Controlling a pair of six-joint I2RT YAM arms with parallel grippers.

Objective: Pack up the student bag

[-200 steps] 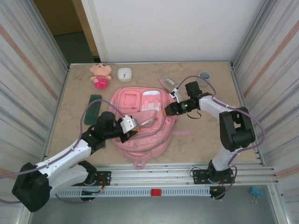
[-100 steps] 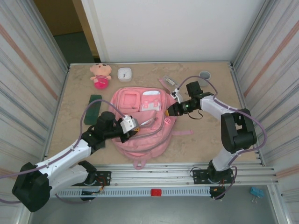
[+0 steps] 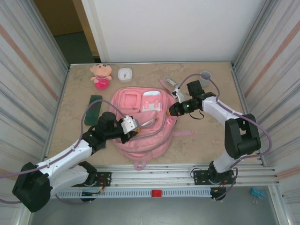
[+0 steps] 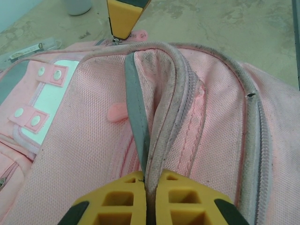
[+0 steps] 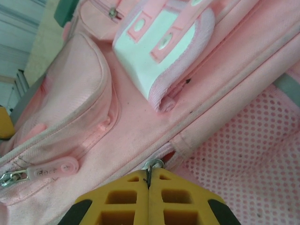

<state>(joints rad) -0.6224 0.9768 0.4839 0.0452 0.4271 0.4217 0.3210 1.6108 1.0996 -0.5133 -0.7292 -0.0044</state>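
**Item: one student bag (image 3: 140, 126).** We record a large pink fabric backpack lying flat at the middle of the table (image 3: 211, 140), front face up. Its carry loop (image 3: 139, 164) points toward the near edge and its front pockets lie toward the far side. We note:
- a white-faced pocket flap (image 5: 159, 51) with pink snap tabs
- a pink zipper pull (image 5: 49, 171)
- a pink mesh side panel (image 5: 234, 150)
- a grey-edged zip seam (image 4: 140, 117) drawn up into a ridge

We see grey soiling along the seams.

Lab test cell, walled robot table (image 3: 211, 140)
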